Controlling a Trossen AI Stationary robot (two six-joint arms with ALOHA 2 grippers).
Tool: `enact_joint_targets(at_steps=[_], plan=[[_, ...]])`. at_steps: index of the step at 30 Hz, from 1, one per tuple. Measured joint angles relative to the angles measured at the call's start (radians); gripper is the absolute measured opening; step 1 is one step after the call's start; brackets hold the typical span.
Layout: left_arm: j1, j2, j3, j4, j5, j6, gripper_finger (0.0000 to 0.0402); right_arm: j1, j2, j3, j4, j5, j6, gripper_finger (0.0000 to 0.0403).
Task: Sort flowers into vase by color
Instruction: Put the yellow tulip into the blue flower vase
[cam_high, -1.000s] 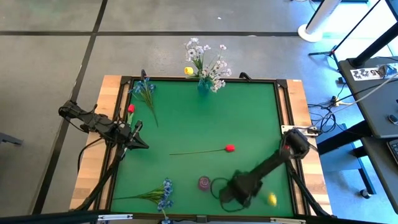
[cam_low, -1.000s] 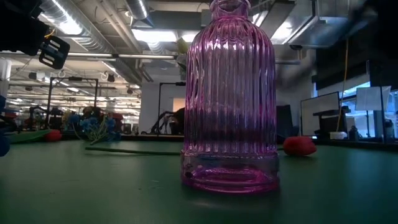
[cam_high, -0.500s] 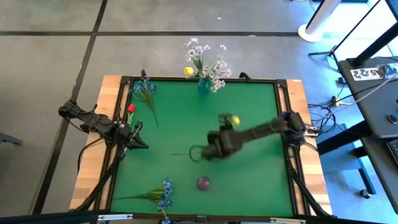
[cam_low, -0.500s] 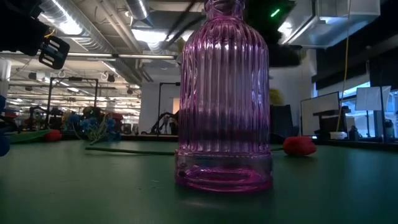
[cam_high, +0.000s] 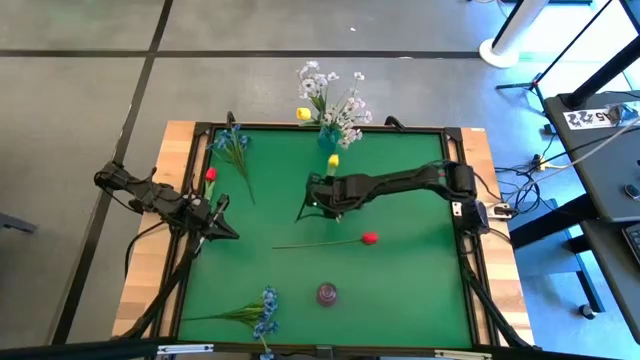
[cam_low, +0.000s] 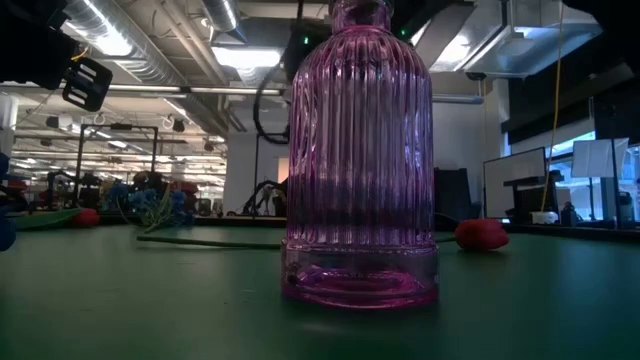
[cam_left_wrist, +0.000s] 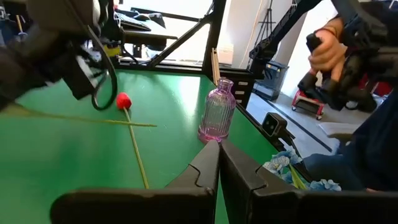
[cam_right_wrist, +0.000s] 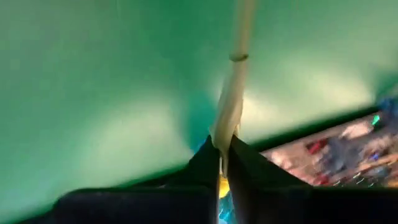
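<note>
high view is showing your right gripper (cam_high: 320, 193) reaching toward the far-edge blue vase (cam_high: 327, 140), fingers pinching a yellow flower (cam_high: 333, 160) by its stem, likely so the bud can join the yellow one there. your left gripper (cam_high: 222, 216), pressed together, is waiting at the left edge. red flower (cam_high: 369, 238) is lying mid-table.

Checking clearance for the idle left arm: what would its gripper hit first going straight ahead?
Probably the vase, dead ahead of the left gripper; travelling low, it might catch the red flower's stem first. Right now it's well above the stem.
</note>
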Motion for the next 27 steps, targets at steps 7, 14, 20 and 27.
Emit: enact_joint_targets(at_steps=[7,14,20,27], plan=[[0.000,0.000,0.000,0.000,0.000,0.000,0.0010,0.053,0.030,-0.016,0.026,-0.049,0.017,0.0114],[0.000,0.000,0.000,0.000,0.000,0.000,0.0010,0.114,0.017,0.044,0.034,-0.046,0.707,0.0199],[0.000,0.000,0.000,0.000,0.000,0.000,0.0010,0.015,0.027,0.072,-0.006,-0.350,2.035,0.0206],[0.000,0.000,0.000,0.000,0.000,0.000,0.0010,-0.083,0.035,0.073,-0.054,-0.360,2.590,0.0180]])
